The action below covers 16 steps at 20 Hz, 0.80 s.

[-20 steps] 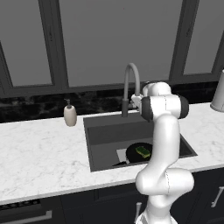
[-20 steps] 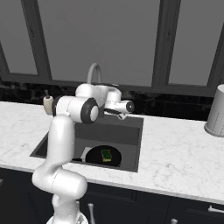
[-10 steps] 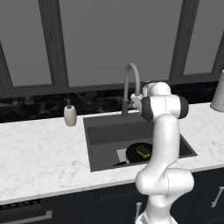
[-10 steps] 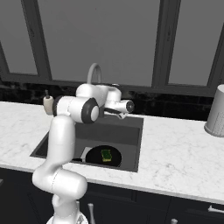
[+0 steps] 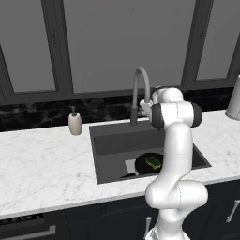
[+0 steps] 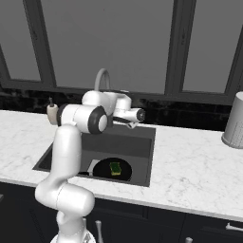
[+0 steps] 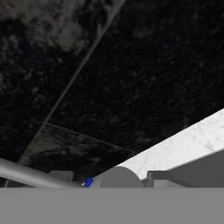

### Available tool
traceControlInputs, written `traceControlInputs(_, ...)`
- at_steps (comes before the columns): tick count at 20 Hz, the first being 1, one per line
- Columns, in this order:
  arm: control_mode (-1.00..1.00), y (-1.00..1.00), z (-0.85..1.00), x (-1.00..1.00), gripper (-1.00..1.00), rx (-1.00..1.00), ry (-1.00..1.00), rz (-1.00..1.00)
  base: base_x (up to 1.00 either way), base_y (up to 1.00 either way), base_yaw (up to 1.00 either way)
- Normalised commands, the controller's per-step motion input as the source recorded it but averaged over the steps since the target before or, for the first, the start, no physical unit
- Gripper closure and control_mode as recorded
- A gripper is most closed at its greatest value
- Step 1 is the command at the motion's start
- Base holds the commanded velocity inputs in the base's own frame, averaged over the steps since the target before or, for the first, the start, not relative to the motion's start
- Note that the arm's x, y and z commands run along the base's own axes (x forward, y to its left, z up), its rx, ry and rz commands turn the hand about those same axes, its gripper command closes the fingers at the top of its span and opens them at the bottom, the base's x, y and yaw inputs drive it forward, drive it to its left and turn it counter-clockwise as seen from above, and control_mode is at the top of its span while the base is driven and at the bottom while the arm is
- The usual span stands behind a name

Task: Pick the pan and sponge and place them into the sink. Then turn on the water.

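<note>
Now we have the claw up at the back of the sink, beside the base of the faucet. In the right base view it sits at about 12 o'clock from the pan, raised well above the basin. We cannot tell how far its jaws stand apart or whether they touch anything: in both base views the hand is too small and partly hidden by the arm, and the hand view gives no look at the fingertips. That view looks at the dark backsplash, with a strip of the marble counter running toward 3 o'clock, a grey rod entering low at 9 o'clock, and a small blue spot near 6 o'clock that we cannot identify.

Moving outward, the pan lies flat on the floor of the sink, toward the front, with the sponge resting on it. So we judge the first two steps done: both things are in the basin and neither is held.

What remains is the water. We see no stream falling from the spout in either base view, so we take the tap to be off. With the hand so near the faucet's base, we judge that we are going for its handle.

At 9 o'clock from the sink, a soap bottle stands on the counter, well apart from the work.
</note>
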Motion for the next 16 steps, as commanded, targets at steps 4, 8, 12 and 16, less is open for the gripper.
traceControlInputs(4,-1.00,0.00,0.00,0.00,1.00,0.17,0.00,0.00,0.00,0.00,0.00)
traceControlInputs(8,-1.00,-0.03,0.00,0.04,1.00,0.19,0.00,-0.05,0.00,0.00,0.00)
traceControlInputs(12,-1.00,-0.09,0.00,0.05,1.00,0.18,0.02,-0.08,0.00,0.00,0.00)
traceControlInputs(16,-1.00,-0.13,0.00,0.04,1.00,0.15,0.07,-0.13,0.00,0.00,0.00)
